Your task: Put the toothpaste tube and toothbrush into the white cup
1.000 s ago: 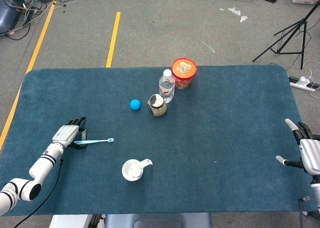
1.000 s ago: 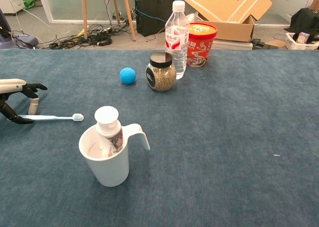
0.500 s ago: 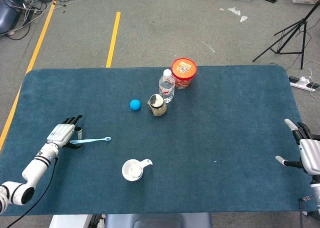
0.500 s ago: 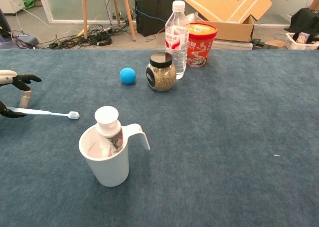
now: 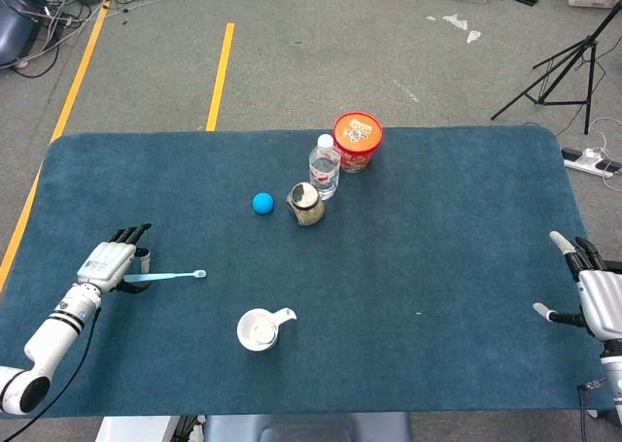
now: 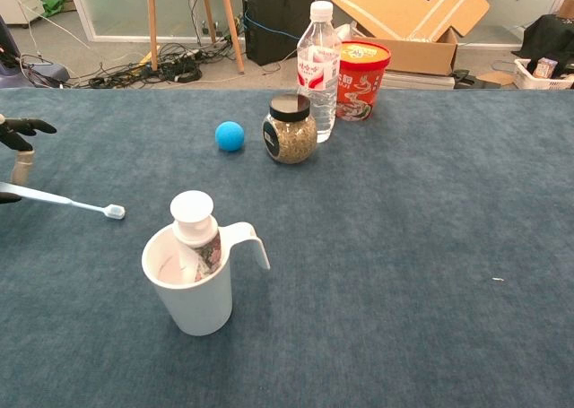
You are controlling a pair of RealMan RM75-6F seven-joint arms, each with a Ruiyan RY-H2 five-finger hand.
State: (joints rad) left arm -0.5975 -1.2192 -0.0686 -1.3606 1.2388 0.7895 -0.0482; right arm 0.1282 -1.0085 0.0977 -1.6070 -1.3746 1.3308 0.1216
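Holding the toothbrush [image 5: 163, 277] pinched in my left hand [image 5: 109, 265] near the table's [image 5: 437, 267] left edge, right hand [image 5: 591, 291] spread empty at the right edge.

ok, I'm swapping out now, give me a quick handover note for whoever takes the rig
Left hand: holds the light blue toothbrush by its handle end, at the table's left side, bristle end pointing toward the middle. Whether the brush is lifted clear of the cloth is hard to tell.
Right hand: open, holding nothing, at the table's right edge.
White handled cup: upright, front centre.
Done: the white-capped toothpaste tube stands in the cup, cap up.
Left: carry the toothbrush over to the cup, drop it in beside the tube.
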